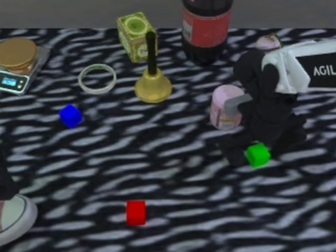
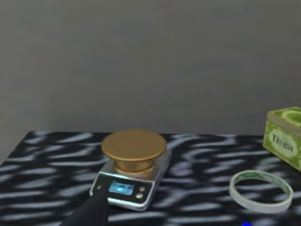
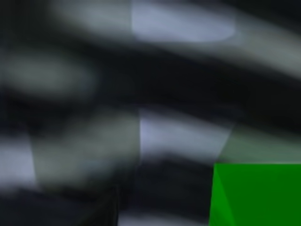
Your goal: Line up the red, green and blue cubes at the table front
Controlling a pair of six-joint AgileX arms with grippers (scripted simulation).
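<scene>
The green cube (image 1: 257, 155) sits on the zebra-striped table (image 1: 173, 173) at the right. My right gripper (image 1: 248, 153) is lowered right at it. In the right wrist view the green cube (image 3: 256, 195) fills one corner. One dark finger (image 3: 106, 212) stands apart from it with bare table between, so the gripper looks open. The red cube (image 1: 135, 212) lies near the front edge, left of centre. At the left middle lies the blue cube (image 1: 70, 115). My left arm (image 1: 13, 215) is parked at the front left. One finger (image 2: 91, 212) of it shows in the left wrist view.
A pink jar (image 1: 224, 107) stands just behind the right gripper. A brass bell (image 1: 153, 84), a tape ring (image 1: 97, 79), a yellow-green box (image 1: 135, 35) and a dark bottle (image 1: 206, 29) line the back. A kitchen scale (image 1: 16, 65) is at the back left.
</scene>
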